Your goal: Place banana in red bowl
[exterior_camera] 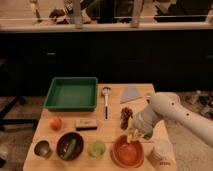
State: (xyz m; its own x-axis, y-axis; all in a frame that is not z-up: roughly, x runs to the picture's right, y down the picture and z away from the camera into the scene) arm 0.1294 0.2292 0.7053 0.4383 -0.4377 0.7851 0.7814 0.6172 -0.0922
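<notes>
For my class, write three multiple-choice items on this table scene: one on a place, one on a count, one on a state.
1. The pincer is: A over the red bowl; B over the green tray; C beside the metal cup.
2. Bowls on the table: A one; B two; C four.
3. The dark bowl: A overturned; B empty; C holds a green vegetable.
Key: 1 A, it hangs above the red rim; 2 B, red and dark only; 3 C, the vegetable lies inside.

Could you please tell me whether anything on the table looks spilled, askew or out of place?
Nothing stands out: no spill shows on the table, and nothing lies tipped. The hand is just above the red bowl, with the banana at its tip.
</notes>
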